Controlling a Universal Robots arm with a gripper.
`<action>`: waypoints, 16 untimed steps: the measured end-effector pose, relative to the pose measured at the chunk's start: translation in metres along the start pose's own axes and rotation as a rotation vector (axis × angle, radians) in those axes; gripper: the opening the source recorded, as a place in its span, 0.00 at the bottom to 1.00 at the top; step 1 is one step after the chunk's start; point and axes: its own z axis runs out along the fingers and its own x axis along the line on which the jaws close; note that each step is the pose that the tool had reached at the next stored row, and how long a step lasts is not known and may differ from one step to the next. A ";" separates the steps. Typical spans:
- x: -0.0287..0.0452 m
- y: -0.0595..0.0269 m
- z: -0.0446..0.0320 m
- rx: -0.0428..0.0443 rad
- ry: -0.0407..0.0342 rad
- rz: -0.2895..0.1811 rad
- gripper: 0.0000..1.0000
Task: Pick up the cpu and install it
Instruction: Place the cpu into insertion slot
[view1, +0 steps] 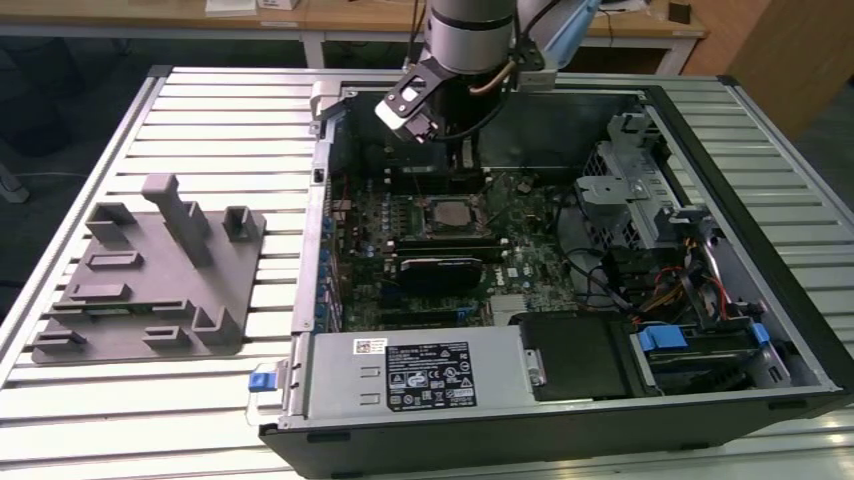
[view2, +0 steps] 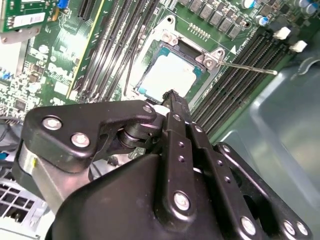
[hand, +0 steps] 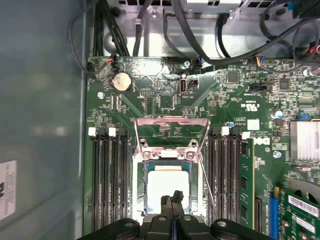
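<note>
The cpu (hand: 167, 182) lies flat in the motherboard socket, its shiny silver top (view2: 167, 75) facing up. The socket's metal frame (hand: 171, 131) is flipped open and its thin lever (view2: 250, 67) sticks out to one side. My gripper (hand: 172, 200) hovers over one edge of the chip, its two black fingers pressed together with nothing between them. In the exterior view the gripper (view1: 463, 170) reaches down into the open computer case, just behind the cpu (view1: 449, 212).
Memory slots (hand: 107, 175) flank the socket, and a green memory stick (hand: 246, 185) stands close by. The case (view1: 747, 200) holds a power supply (view1: 414, 375), a drive cage (view1: 641, 190) and loose cables (view1: 601, 280). A grey fixture block (view1: 147, 280) sits at the exterior view's left.
</note>
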 end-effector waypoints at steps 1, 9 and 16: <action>0.0000 0.0001 -0.0020 0.0000 0.0001 0.000 0.11; 0.0000 0.0004 -0.0118 -0.0001 0.0002 0.000 0.11; 0.0000 0.0004 -0.0122 0.0000 0.0000 0.000 0.11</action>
